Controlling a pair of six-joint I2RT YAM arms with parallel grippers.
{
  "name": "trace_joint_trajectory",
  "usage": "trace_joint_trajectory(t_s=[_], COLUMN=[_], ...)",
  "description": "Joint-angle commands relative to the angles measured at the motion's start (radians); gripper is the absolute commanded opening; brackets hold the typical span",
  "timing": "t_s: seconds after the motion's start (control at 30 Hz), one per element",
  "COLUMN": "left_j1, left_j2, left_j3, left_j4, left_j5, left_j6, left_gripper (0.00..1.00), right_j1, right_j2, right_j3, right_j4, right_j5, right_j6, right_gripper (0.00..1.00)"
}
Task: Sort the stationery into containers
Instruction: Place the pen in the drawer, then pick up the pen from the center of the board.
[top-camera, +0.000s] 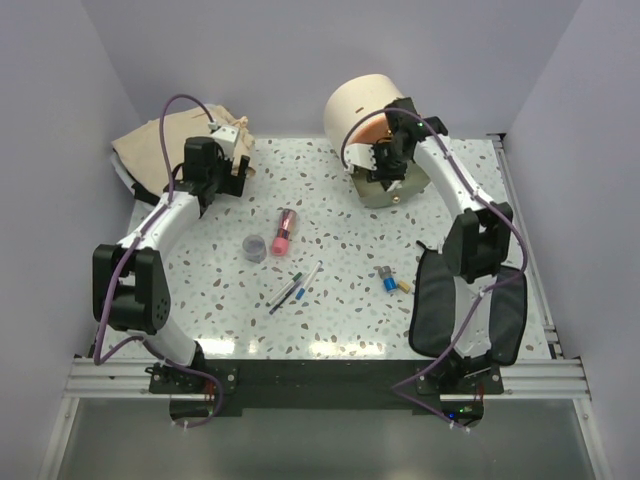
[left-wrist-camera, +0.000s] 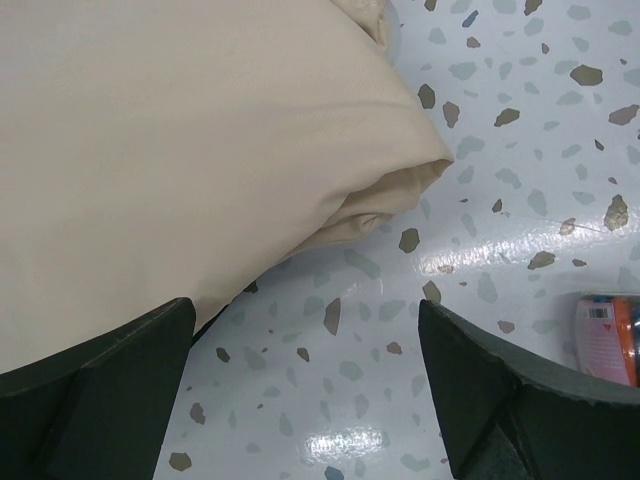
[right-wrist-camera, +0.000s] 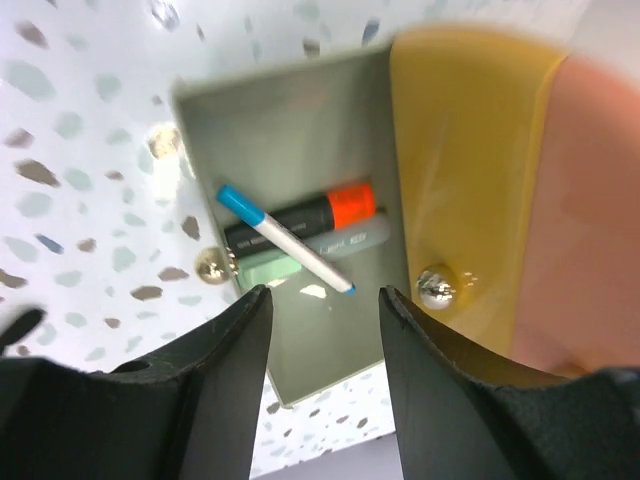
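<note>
The cream cylindrical box (top-camera: 362, 100) stands at the back, its drawer (right-wrist-camera: 300, 130) pulled out. In the drawer lie a blue-capped pen (right-wrist-camera: 285, 240), a black-and-orange highlighter (right-wrist-camera: 300, 215), a grey marker and a green piece. My right gripper (right-wrist-camera: 323, 300) hovers open just above them, holding nothing; from above it (top-camera: 385, 160) is over the drawer (top-camera: 385, 192). On the table lie a pink tube (top-camera: 284, 230), a grey pot (top-camera: 256, 247), three pens (top-camera: 292, 290), and blue and yellow pieces (top-camera: 392, 281). The black pouch (top-camera: 510, 320) lies at the right. My left gripper (top-camera: 238, 165) is open and empty.
A beige cloth bag (top-camera: 160, 150) lies at the back left; in the left wrist view it (left-wrist-camera: 200, 140) fills the upper left, beside my left gripper (left-wrist-camera: 305, 310), with the pink tube (left-wrist-camera: 605, 338) at the right edge. Gold knobs (right-wrist-camera: 212, 266) flank the drawer.
</note>
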Motion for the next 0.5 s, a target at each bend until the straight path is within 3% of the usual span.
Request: trace_joint_trajectory(t_s=[0.0, 0.1, 0.2, 0.47], left_j1=[0.006, 0.006, 0.006, -0.002], left_j2=[-0.042, -0.043, -0.051, -0.082], left_j3=[-0.008, -0.029, -0.049, -0.098], left_j4=[0.035, 0.034, 0.025, 0.017], left_j5=[0.004, 0.064, 0.152, 0.143], left_j6=[-0.017, -0.019, -0.019, -0.009], left_gripper=[0.98, 0.98, 0.97, 0.97], right_j1=[0.133, 0.237, 0.338, 0.437], right_j2=[-0.175, -0.174, -0.114, -0.040], right_j3=[-0.096, -0.225, -0.293, -0.351], right_j4=[-0.139, -0.144, -0.124, -0.057], right_j5=[-0.232, -0.293, -0.246, -0.241], right_j6=[-0.009, -0.040, -0.028, -0.088], right_gripper=[0.49, 0.48, 0.44, 0.45])
